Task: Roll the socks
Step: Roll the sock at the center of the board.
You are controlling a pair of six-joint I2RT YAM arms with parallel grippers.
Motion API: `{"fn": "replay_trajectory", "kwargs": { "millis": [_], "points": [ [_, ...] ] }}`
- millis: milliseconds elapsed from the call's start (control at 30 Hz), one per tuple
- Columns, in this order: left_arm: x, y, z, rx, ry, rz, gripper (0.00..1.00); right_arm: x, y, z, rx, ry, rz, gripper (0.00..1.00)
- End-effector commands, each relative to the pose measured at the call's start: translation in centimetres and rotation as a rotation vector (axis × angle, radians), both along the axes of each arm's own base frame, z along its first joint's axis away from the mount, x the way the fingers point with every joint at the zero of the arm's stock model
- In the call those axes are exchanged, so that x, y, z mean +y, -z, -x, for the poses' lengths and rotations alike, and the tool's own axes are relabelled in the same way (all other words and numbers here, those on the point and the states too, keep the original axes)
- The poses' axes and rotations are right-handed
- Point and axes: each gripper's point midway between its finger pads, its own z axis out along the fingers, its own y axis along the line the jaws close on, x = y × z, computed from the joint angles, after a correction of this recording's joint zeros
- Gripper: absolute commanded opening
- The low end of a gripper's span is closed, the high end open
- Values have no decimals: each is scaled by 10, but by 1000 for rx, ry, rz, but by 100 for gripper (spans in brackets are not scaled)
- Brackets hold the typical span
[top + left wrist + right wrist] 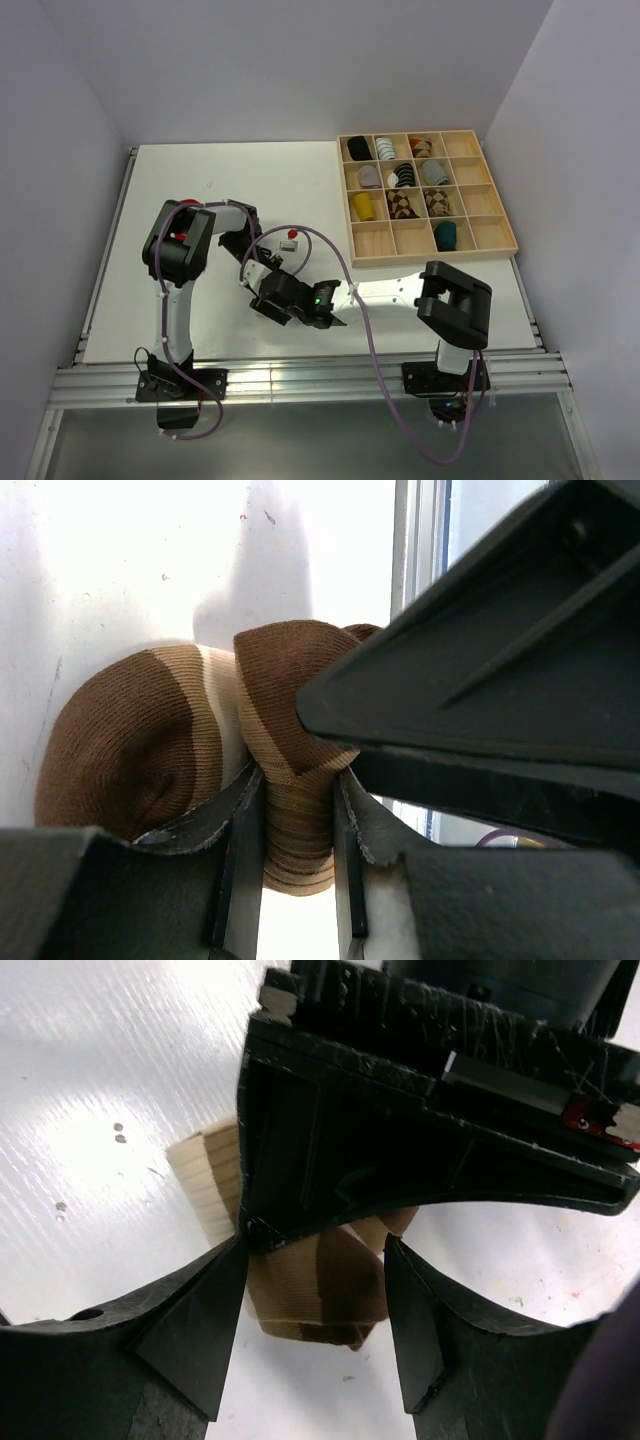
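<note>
On the left, the left gripper [297, 800] was seen with its jaws clamped on a folded stretch of the brown-and-cream striped sock [150, 730]. The sock lay on the tabletop [200, 180] towards the near edge, in the middle, between the two arms. One end was seen wound into a loose bundle; the rest was judged not yet rolled. The right gripper [315, 1260] was held over the same sock with its jaws apart, straddling it without gripping. Further right, a dark teal roll [447, 235] was already stowed in the wooden tray [430, 258], among other bundles. The red sock could not be made out. The tabletop was white and lightly speckled, enclosed by pale walls, with an aluminium rail [300, 372] along the near edge.
</note>
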Motion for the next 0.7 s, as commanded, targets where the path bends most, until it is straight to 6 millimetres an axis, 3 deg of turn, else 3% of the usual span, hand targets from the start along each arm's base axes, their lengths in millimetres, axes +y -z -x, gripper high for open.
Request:
{"fn": "replay_trajectory", "kwargs": {
  "millis": [0,300,400,667],
  "points": [
    [1,10,-15,-64,8,0,0,12,-6,23,-2,-73,-27,64],
    [2,15,-13,-55,7,-6,0,0,-36,12,-94,-7,-42,66],
    [2,16,-13,-52,6,-10,0,5,-43,21,-67,-40,-50,67],
    [3,16,-13,-46,6,-13,0,13,-17,37,-32,-78,-9,67]
  ]
}}
